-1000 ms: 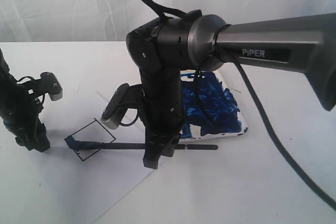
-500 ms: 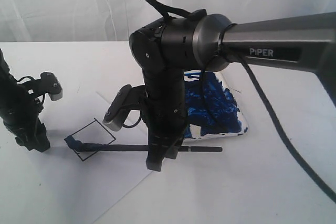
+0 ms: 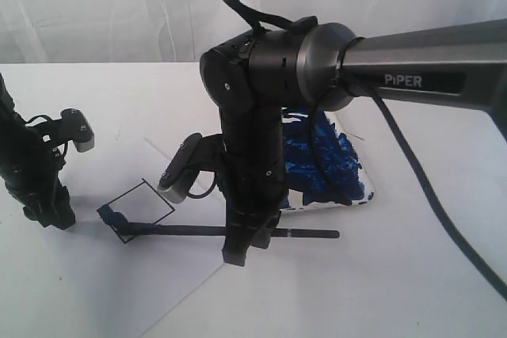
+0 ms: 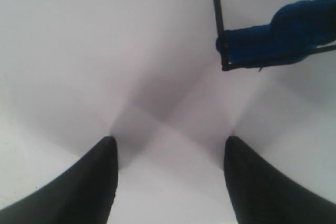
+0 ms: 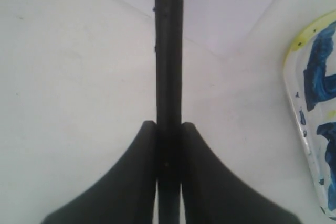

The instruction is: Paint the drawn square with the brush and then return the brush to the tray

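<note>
The drawn square (image 3: 136,210) is a small tilted black outline on the white paper sheet (image 3: 103,275), with a dark blue smear at its left corner (image 4: 273,38). The brush (image 3: 190,229) lies nearly level, its blue tip on that corner. My right gripper (image 3: 242,247) is shut on the brush's black handle (image 5: 168,51), which runs straight out between the pads. The tray (image 3: 352,160), white and smeared blue, sits behind the right arm; its yellowish rim (image 5: 299,43) shows in the right wrist view. My left gripper (image 4: 168,153) stands open on the paper left of the square, empty.
The big right arm (image 3: 261,77) hides the tray's left part. The left arm (image 3: 36,172) stands at the table's left edge. A white curtain (image 3: 119,5) hangs behind the table. The paper's lower right edge (image 3: 190,294) runs diagonally.
My right gripper has shifted right and slightly toward the front with the brush, drawing the tip along the square's left corner. The left arm has not moved.
</note>
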Action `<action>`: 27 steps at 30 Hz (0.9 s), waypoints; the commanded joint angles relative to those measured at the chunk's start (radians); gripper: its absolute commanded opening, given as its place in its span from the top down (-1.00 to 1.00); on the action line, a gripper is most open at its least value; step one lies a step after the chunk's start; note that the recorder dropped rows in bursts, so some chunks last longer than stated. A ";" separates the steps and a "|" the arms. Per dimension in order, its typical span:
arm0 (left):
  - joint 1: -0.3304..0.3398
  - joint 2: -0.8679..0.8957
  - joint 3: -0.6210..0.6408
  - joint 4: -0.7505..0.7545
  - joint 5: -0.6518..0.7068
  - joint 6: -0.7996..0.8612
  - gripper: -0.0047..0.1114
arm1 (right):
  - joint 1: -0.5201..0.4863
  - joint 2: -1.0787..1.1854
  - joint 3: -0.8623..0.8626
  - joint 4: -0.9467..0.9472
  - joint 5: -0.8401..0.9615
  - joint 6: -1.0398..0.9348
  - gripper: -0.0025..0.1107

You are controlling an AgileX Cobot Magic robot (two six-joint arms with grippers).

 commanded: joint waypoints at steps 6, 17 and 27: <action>0.002 0.032 0.018 0.003 0.020 -0.005 -0.18 | 0.000 -0.013 0.048 -0.017 0.004 0.001 0.96; 0.002 0.032 0.018 0.003 0.020 -0.005 -0.18 | 0.000 -0.013 0.048 -0.100 0.004 0.059 0.96; 0.002 0.032 0.018 0.003 0.020 -0.005 -0.18 | 0.000 -0.013 0.048 -0.104 0.004 0.059 0.96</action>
